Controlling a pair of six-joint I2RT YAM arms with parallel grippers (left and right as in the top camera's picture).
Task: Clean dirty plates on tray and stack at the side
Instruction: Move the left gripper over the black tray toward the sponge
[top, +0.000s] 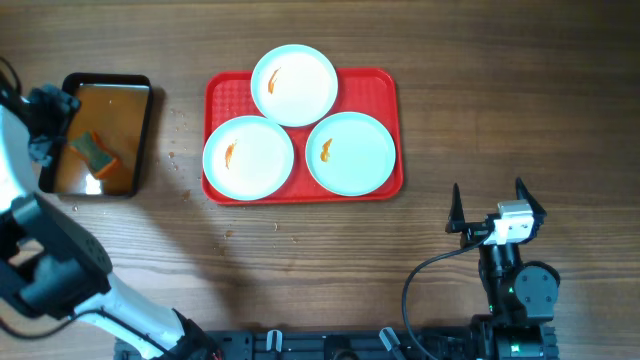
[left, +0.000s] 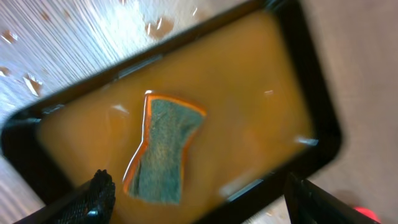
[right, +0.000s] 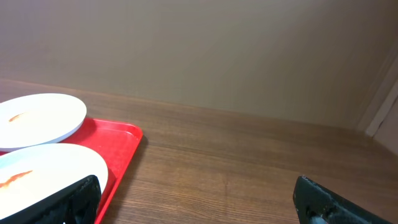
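This looks like a robot test room. A wood table (top: 320, 250) stands by a plain bare wall (right: 199, 50). A robot arm (top: 60, 265) sits near left, a second robot arm (top: 520, 290) near right, with a black cable (top: 407, 300).

Three plates (top: 294, 100) (top: 255, 165) (top: 358, 160), three orange smears (top: 273, 82) (top: 231, 154) (top: 326, 150), one red tray (top: 385, 85), one black pan (top: 108, 78), one sponge (left: 163, 149) and two robot arms (top: 50, 262) (top: 512, 270): the count on one wooden table (top: 300, 280).

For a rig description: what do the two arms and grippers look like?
The left arm has white shells and black joints; the left gripper is black. The right arm is black with a green light, a white wrist block and a looping black cable; the right gripper has two pointed black fingers.
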